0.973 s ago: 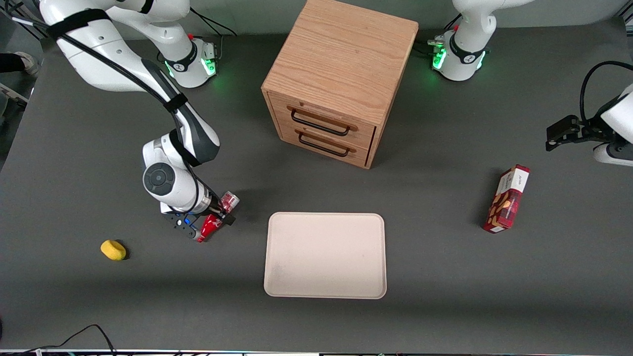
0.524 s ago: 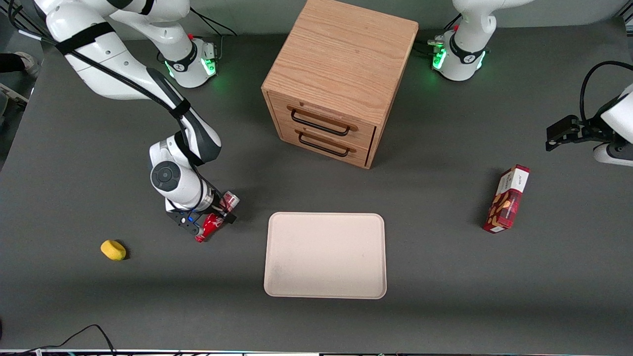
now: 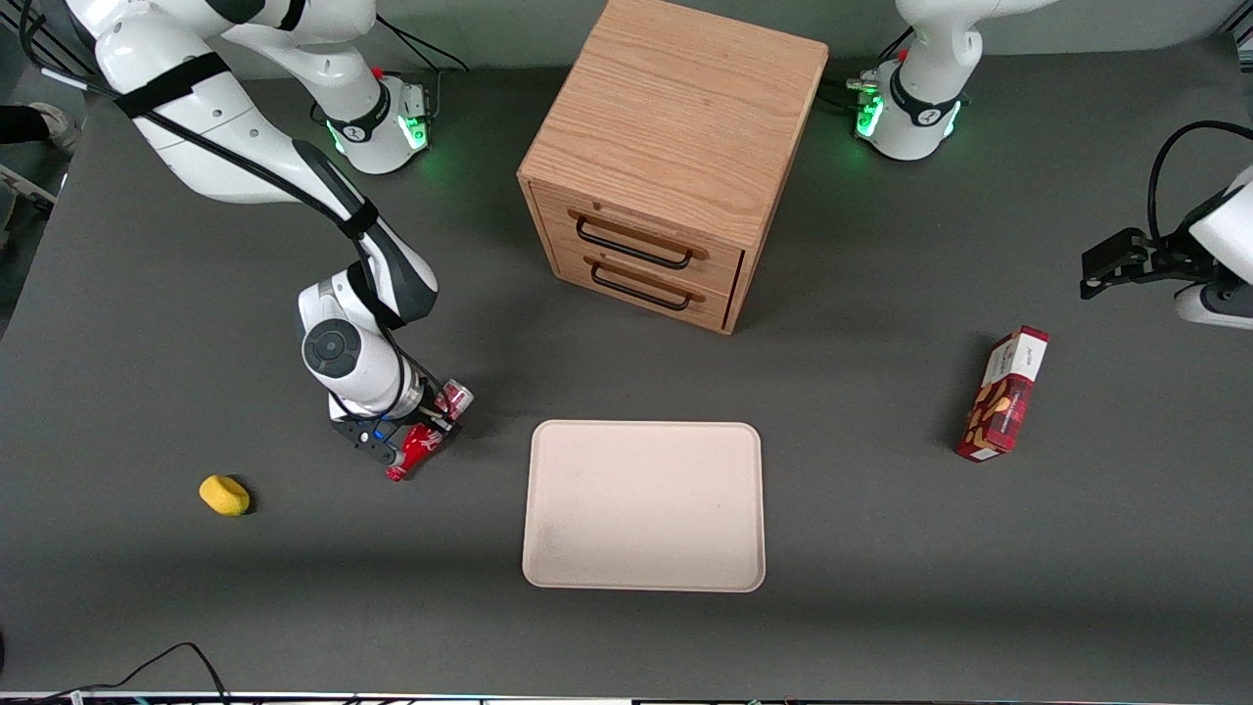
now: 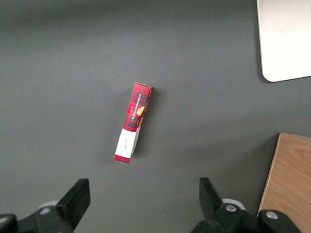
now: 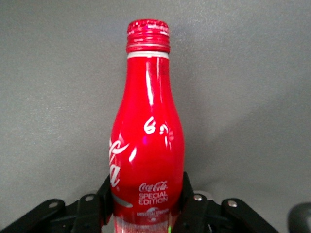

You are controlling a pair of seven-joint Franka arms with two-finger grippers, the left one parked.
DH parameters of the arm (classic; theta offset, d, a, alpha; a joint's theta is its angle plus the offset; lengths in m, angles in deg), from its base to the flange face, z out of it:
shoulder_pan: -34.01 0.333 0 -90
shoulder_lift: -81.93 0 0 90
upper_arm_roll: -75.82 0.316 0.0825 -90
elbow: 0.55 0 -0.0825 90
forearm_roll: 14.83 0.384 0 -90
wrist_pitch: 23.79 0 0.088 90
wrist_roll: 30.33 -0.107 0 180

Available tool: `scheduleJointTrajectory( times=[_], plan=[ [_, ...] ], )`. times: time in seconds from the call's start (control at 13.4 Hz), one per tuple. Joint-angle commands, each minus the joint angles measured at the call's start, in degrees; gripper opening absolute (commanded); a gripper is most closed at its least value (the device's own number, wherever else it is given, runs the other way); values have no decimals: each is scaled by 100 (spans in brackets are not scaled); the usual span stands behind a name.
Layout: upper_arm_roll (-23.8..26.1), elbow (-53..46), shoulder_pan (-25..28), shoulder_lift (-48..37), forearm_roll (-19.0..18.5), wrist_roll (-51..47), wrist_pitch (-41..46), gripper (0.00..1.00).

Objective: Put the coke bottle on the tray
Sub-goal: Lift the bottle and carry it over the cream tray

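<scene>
The coke bottle (image 3: 421,443) is slim and red with white lettering and a red cap; it lies tilted in my right gripper (image 3: 423,431) just above the dark table. In the right wrist view the bottle (image 5: 147,145) fills the frame, and the two black fingers (image 5: 104,201) press on its lower body from both sides. The beige tray (image 3: 644,505) lies flat beside the bottle, toward the parked arm's end, a short gap from it. A corner of the tray (image 4: 286,39) shows in the left wrist view.
A wooden two-drawer cabinet (image 3: 671,157) stands farther from the front camera than the tray. A yellow lemon (image 3: 224,494) lies toward the working arm's end. A red snack box (image 3: 1003,394) lies toward the parked arm's end and also shows in the left wrist view (image 4: 132,128).
The right arm's wrist has shifted down, with the bottle held in the gripper. The tray, box and lemon have not moved.
</scene>
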Motion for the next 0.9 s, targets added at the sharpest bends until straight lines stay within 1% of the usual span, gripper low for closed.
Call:
scheduleJointTrajectory(
  times=[0.0,0.15,0.37,0.45,0.52,0.67,0.82],
  plan=[
    [67,-62,-30,-463,-169,-35,480,0],
    [93,-149,-21,-902,-152,271,1104,0],
    [163,-483,-13,-1501,-90,948,2281,0],
    [259,-641,-21,-1607,-81,1159,2641,0],
    [356,-903,-21,-1669,-72,1317,3036,0],
    [715,-1780,-13,-1556,-11,1537,3897,0],
    [962,-2887,31,-1136,321,2090,4619,0]
  ],
)
